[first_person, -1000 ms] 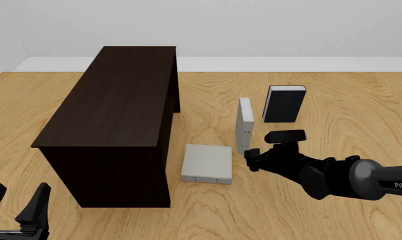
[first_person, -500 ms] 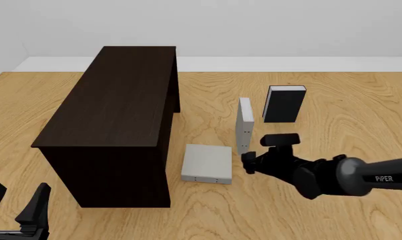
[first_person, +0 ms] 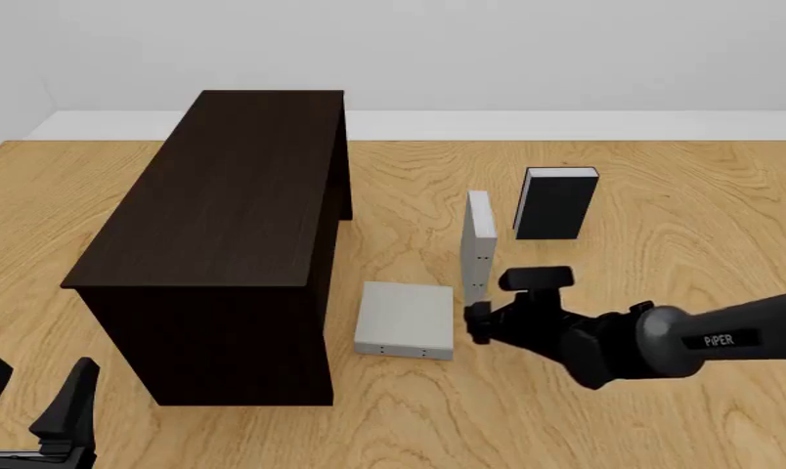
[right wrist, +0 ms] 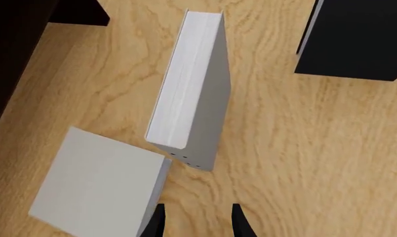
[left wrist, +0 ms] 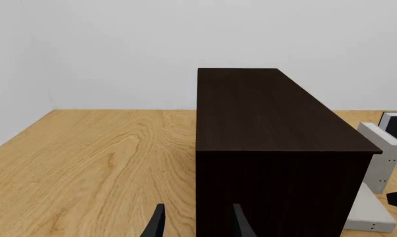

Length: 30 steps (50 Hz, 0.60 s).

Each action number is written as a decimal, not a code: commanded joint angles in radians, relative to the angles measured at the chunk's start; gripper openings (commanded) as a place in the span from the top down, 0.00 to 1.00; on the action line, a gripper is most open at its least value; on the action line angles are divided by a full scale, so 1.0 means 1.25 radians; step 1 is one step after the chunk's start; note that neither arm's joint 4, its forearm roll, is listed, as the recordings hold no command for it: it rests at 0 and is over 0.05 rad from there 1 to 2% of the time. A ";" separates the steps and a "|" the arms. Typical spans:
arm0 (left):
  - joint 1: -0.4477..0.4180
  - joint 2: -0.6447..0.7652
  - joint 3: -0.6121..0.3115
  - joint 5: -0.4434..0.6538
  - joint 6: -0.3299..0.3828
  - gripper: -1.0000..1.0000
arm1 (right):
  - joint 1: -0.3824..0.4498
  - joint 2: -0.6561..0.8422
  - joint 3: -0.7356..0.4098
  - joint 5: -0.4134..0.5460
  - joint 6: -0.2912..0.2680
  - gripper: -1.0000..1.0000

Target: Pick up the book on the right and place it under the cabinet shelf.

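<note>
Grey hardcover, the book [first_person: 478, 244], stands upright on the wooden bench [first_person: 654, 195], white page edge up, between the cabinet shelf [first_person: 224, 244] and a black book [first_person: 556, 203]. Right wrist view shows it [right wrist: 192, 89] standing on end, tiny dark dots near its lower cover edge. Black book [right wrist: 356, 37] stands well apart from it, further right and back.

Second grey book [first_person: 405, 319] lies flat on the bench, just beside the cabinet's front right corner, near the standing book's base but not touching it. In the right wrist view it [right wrist: 96, 187] sits close to the standing book's bottom corner.

Right hand [first_person: 478, 322] is low over the bench, just in front of the standing book, between it and the flat one. Holding nothing. Only the finger tips [right wrist: 155, 222] show in its wrist view, with a modest gap; how wide it is set, cannot tell.

Left hand [first_person: 34, 410] is at the near left corner, well clear of everything, fingers spread apart, empty. Left wrist view: finger tips [left wrist: 155, 227] point at the cabinet's dark end face [left wrist: 277, 148].
</note>
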 commanded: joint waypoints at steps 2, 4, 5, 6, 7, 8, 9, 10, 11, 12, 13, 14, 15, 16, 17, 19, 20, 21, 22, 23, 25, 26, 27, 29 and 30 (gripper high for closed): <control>0.000 0.002 0.000 -0.002 0.000 0.00 | 0.016 0.033 -0.017 -0.020 0.038 0.00; 0.000 0.002 0.000 -0.001 0.000 0.00 | 0.018 0.033 -0.019 -0.019 0.038 0.00; 0.000 0.002 0.000 -0.002 0.000 0.00 | 0.021 0.034 -0.021 -0.017 0.038 0.00; 0.000 0.003 0.000 -0.003 0.000 0.00 | 0.022 0.033 -0.022 -0.016 0.037 0.00; 0.000 0.005 0.000 -0.004 0.000 0.00 | 0.022 0.033 -0.023 -0.014 0.035 0.00; 0.000 0.005 0.000 -0.004 0.000 0.00 | 0.026 0.032 -0.025 -0.013 0.037 0.00; 0.000 0.005 0.000 -0.004 0.000 0.00 | 0.027 0.033 -0.027 -0.012 0.037 0.00; 0.000 0.005 0.000 -0.004 0.000 0.00 | 0.029 0.033 -0.029 -0.011 0.037 0.00; 0.000 0.005 0.000 -0.004 0.000 0.00 | 0.030 0.035 -0.032 -0.010 0.036 0.00; 0.000 0.005 0.000 -0.004 0.000 0.00 | 0.031 0.036 -0.034 -0.008 0.036 0.00; 0.000 0.005 0.000 -0.004 0.000 0.00 | 0.032 0.036 -0.035 -0.008 0.036 0.00; 0.000 0.005 0.000 -0.004 0.000 0.00 | 0.034 0.038 -0.038 -0.007 0.037 0.00; 0.000 0.005 0.000 -0.004 0.000 0.00 | 0.037 0.038 -0.041 -0.005 0.037 0.00; 0.000 0.005 0.000 -0.005 0.000 0.00 | 0.039 0.038 -0.043 -0.003 0.037 0.00; 0.000 0.005 0.000 -0.004 0.000 0.00 | 0.041 0.039 -0.045 -0.002 0.037 0.00; 0.000 0.005 0.000 -0.004 0.000 0.00 | 0.043 0.041 -0.050 0.000 0.036 0.00; 0.000 0.005 0.000 -0.004 0.000 0.00 | 0.047 0.045 -0.055 0.002 0.037 0.00; 0.000 0.004 0.000 -0.004 0.000 0.00 | 0.048 0.045 -0.056 0.002 0.037 0.00; 0.000 0.005 0.000 -0.004 0.000 0.00 | 0.048 0.046 -0.058 0.004 0.036 0.00; 0.000 0.005 0.000 -0.004 0.000 0.00 | 0.050 0.049 -0.061 0.004 0.036 0.00; 0.000 0.004 0.000 -0.004 0.000 0.00 | 0.052 0.048 -0.063 0.006 0.036 0.00; 0.000 0.005 0.000 -0.004 0.000 0.00 | 0.054 0.048 -0.063 0.006 0.037 0.00; 0.000 0.004 0.000 -0.004 0.000 0.00 | 0.055 0.048 -0.065 0.006 0.037 0.00; 0.000 0.005 0.000 -0.004 0.000 0.00 | 0.057 0.049 -0.068 0.007 0.037 0.00; 0.000 0.005 0.000 -0.004 0.000 0.00 | 0.059 0.052 -0.072 0.009 0.035 0.00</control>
